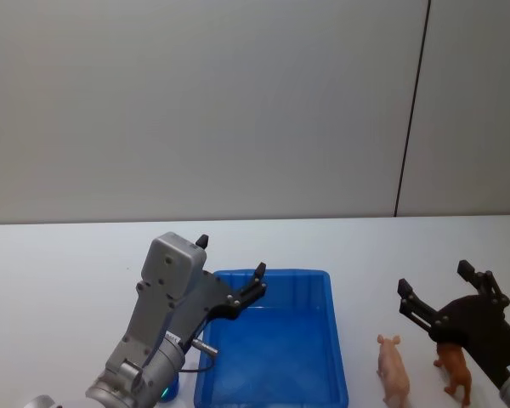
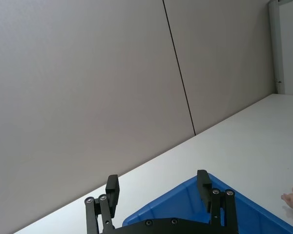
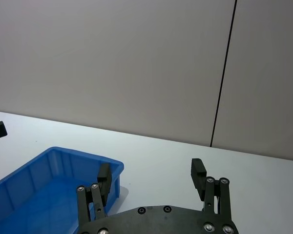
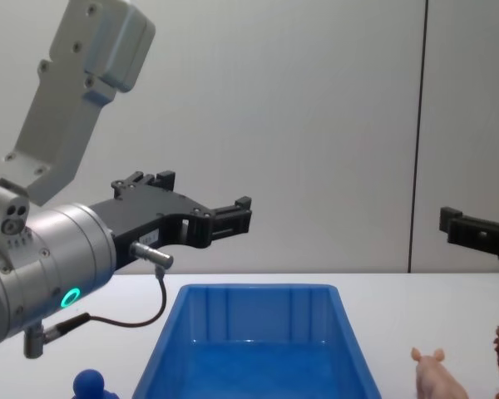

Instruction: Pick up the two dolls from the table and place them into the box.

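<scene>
The box (image 1: 272,274) is empty and the pick-up not yet begun: the pink pig (image 1: 393,370) and brown doll (image 1: 456,367) stand on the table (image 1: 68,272) just right of it. The right gripper (image 1: 434,279) hangs above them, spread wide and empty, and needs to drop and straddle one. The left gripper (image 1: 230,257) hovers over the box's left side, likewise spread, holding nothing.

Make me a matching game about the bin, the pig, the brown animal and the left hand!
1 bright blue plastic rectangular bin
2 pink plastic pig toy
3 brown plastic animal toy
4 left hand

A the rightmost toy
B open, above bin's far left corner
C left of both toys
D between bin and brown toy

Pairs: 1-C, 2-D, 3-A, 4-B
</scene>
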Robot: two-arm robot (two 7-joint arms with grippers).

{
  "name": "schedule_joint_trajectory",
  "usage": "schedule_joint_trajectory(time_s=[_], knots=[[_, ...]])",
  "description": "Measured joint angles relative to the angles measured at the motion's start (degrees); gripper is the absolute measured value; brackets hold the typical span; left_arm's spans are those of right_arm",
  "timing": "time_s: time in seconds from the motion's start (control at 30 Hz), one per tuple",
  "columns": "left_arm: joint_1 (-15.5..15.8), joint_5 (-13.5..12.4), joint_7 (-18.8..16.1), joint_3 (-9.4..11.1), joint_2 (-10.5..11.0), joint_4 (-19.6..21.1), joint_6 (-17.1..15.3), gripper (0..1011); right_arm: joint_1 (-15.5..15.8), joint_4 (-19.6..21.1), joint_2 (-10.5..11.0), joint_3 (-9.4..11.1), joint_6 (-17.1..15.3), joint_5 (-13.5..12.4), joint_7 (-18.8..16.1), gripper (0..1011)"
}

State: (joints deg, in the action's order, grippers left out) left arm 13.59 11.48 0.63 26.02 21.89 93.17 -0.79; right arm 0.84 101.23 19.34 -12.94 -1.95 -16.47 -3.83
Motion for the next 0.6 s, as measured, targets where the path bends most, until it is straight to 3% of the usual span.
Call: schedule_joint_trajectory(time_s=[0.6], knots=[[0.0,0.0,0.0,0.0,0.0,0.0,0.0,1001,0.0,0.0,0.0,0.0,0.0,0.0,0.0,1001]])
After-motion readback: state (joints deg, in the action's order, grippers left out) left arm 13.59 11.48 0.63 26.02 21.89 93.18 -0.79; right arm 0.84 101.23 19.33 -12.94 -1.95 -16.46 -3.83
